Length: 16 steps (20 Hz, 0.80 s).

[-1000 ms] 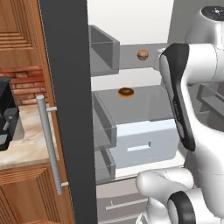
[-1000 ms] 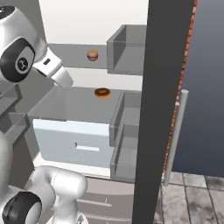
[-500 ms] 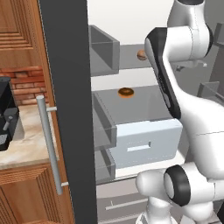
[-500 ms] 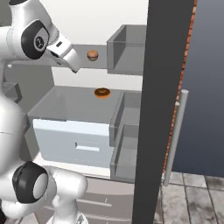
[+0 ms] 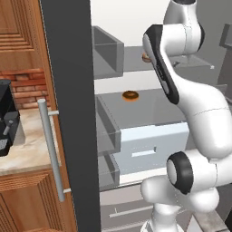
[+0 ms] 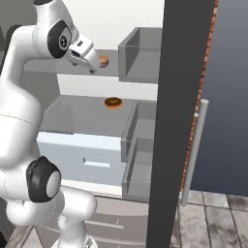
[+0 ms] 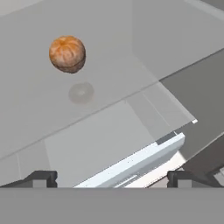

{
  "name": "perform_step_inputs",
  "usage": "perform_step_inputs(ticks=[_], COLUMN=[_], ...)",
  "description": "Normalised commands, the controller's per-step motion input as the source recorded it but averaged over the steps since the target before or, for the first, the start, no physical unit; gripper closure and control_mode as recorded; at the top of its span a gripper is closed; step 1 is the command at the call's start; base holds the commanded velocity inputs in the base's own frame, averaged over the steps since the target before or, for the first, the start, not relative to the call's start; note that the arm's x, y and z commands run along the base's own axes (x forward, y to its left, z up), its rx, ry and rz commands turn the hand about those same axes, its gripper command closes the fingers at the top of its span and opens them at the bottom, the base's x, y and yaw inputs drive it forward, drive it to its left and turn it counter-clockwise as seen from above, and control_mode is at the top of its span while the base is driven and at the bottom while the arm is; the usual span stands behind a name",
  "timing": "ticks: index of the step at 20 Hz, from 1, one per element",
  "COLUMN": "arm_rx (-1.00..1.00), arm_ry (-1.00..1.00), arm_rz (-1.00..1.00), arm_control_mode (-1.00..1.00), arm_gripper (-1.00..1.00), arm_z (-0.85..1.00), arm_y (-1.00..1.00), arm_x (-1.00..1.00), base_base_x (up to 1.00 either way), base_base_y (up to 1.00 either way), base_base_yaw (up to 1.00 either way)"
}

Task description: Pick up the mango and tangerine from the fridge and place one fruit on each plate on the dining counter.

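The fridge (image 5: 68, 90) stands open. On its upper glass shelf (image 6: 72, 68) lies the tangerine (image 7: 67, 53), a small dull orange ball, also seen as the tangerine (image 6: 103, 61) and half hidden behind my arm as the tangerine (image 5: 146, 57). My gripper (image 6: 92, 65) hangs just left of it at shelf height, open and empty. In the hand view the gripper (image 7: 112, 179) has its fingertips (image 7: 41, 178) far apart, with the fruit ahead and to the left. The mango, the plates and the dining counter are out of view.
A brown glazed doughnut (image 6: 113, 102) lies on the lower glass shelf above the white drawer (image 6: 82, 155). Grey door bins (image 6: 140, 53) line the open doors (image 6: 179, 97). A worktop with a black coffee machine (image 5: 7, 122) and wooden cabinets is at left.
My arm has swung upward. The gripper rose from beside the lower shelf to the upper shelf, close to the tangerine. It stayed open.
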Motion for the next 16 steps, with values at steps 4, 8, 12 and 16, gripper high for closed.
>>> perform_step_inputs(ticks=[4, 8, 12, 16], arm_rx=[-0.01, -0.01, 0.00, 0.00], arm_ry=[0.03, 0.11, 0.06, 0.01], arm_rz=[0.05, 0.04, 0.00, 0.00], arm_control_mode=[-1.00, -1.00, -1.00, -1.00], arm_gripper=[-1.00, -1.00, -1.00, -1.00], arm_z=[-0.14, -0.10, -0.03, 0.00], arm_y=[0.00, -0.01, -0.06, -0.01], arm_x=[0.60, 0.65, 0.56, 0.55], base_base_x=[0.00, 0.00, 0.00, 0.00], base_base_y=[0.00, 0.00, 0.00, 0.00], base_base_yaw=[0.00, 0.00, 0.00, 0.00])
